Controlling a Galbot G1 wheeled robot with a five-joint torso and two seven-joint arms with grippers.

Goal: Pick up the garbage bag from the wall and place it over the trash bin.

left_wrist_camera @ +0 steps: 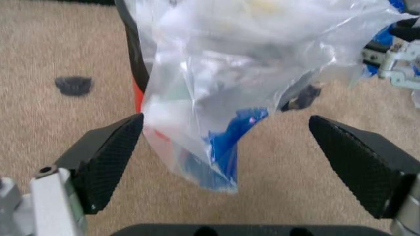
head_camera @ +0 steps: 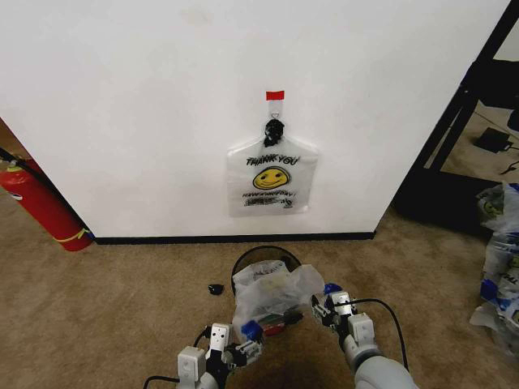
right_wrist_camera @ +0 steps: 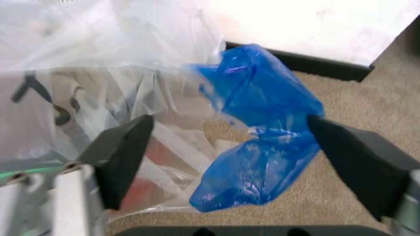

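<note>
Your left end effector [left_wrist_camera: 226, 157] nearest, fingers spread around blue rim strip of garbage bag [head_camera: 272, 293]; right end effector [right_wrist_camera: 226, 162] spread too, at 3 o'clock. Bag draped over trash bin [head_camera: 243, 261]; second bag [head_camera: 272, 177] hangs on wall [head_camera: 146, 121] at 12 o'clock

indoor room | beige carpet [head_camera: 105, 300] | white wall [head_camera: 146, 105] | fire extinguisher [head_camera: 36, 203]

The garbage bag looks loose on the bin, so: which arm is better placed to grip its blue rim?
Probably right. The right gripper is open with a broad blue fold of the garbage bag between its fingers; the left gripper, also open, has only a narrow blue strip there.
</note>
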